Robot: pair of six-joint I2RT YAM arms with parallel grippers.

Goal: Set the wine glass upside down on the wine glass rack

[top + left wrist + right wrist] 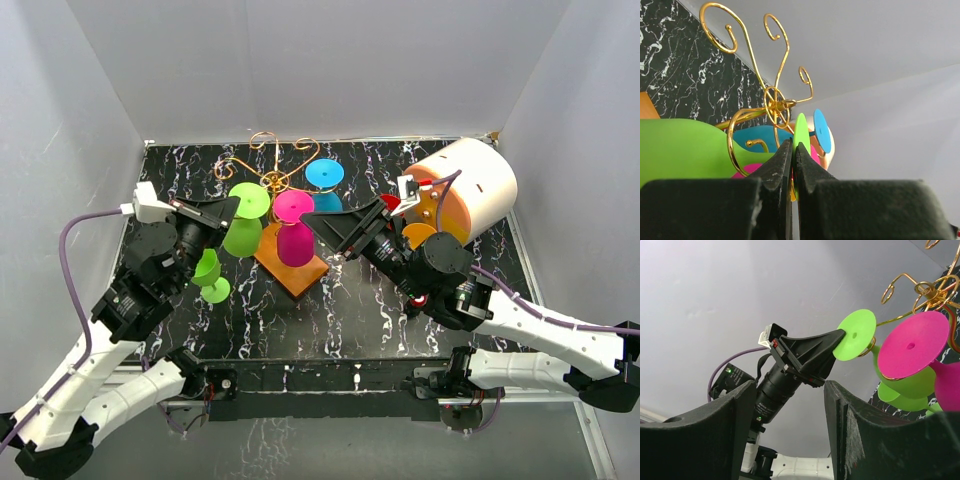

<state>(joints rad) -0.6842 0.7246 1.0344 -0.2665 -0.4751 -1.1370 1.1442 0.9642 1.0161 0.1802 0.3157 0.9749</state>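
Observation:
A lime-green wine glass hangs upside down, its foot disc on top and its bowl below, at a left arm of the gold wine glass rack. My left gripper is shut on the rim of that disc; in the left wrist view the fingers pinch the disc's edge beside the gold scrolls and the green bowl. My right gripper stands open beside a pink glass, nothing between its fingers. The right wrist view shows the green disc in the left gripper.
The pink glass and a blue glass also hang upside down on the rack, above its orange-brown base. A second green glass sits on the marbled table near the left arm. An orange-lined cylinder lies at the back right.

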